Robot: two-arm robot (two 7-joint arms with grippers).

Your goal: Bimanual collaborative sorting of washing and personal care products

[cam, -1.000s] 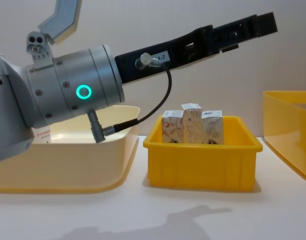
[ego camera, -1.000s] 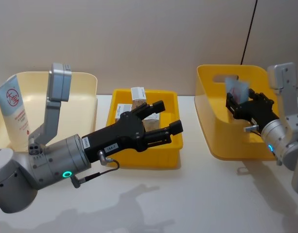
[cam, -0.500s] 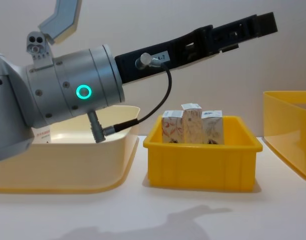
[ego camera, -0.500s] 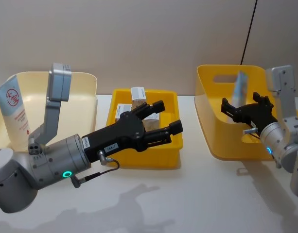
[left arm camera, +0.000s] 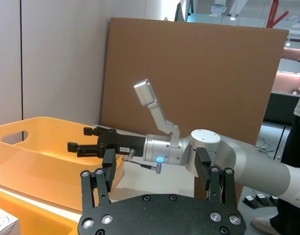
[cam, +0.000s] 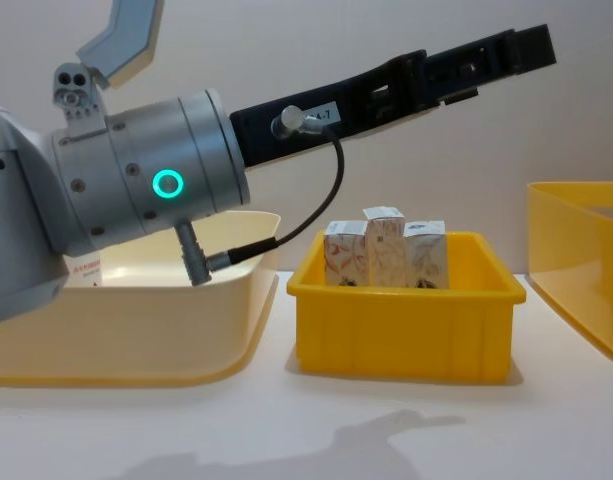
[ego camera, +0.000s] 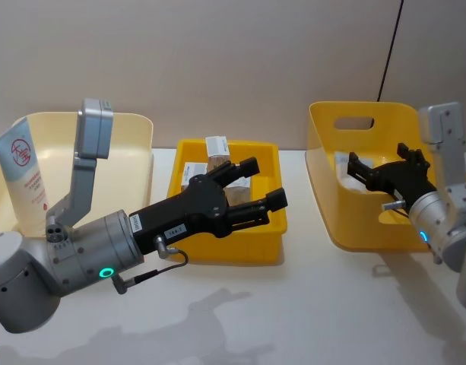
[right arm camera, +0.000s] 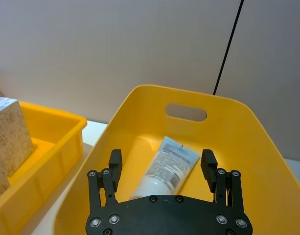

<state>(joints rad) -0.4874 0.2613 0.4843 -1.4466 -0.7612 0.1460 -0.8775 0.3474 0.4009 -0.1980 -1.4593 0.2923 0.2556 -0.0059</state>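
Note:
My left gripper (ego camera: 265, 182) hangs open over the middle yellow bin (ego camera: 225, 251), with nothing between its fingers. Several small white cartons (cam: 386, 255) with orange-red print stand upright in that bin. One pale-blue tube (ego camera: 23, 179) with a red ring logo leans upright in the cream tray (ego camera: 137, 125) at the left. My right gripper (ego camera: 358, 170) is open inside the right yellow bin (ego camera: 324, 122). A second tube (right arm camera: 167, 166) lies flat on that bin's floor, just beyond the open fingers and free of them.
The three containers stand in a row on the white table (ego camera: 309, 304), with bare table in front of them. A black cable (ego camera: 388, 53) runs down the wall behind the right bin. My left arm's body (cam: 136, 190) looms large over the tray.
My right gripper, which held the tube upright over the right bin, has opened. The tube has dropped and now lies flat in the bin. The left arm has not moved.

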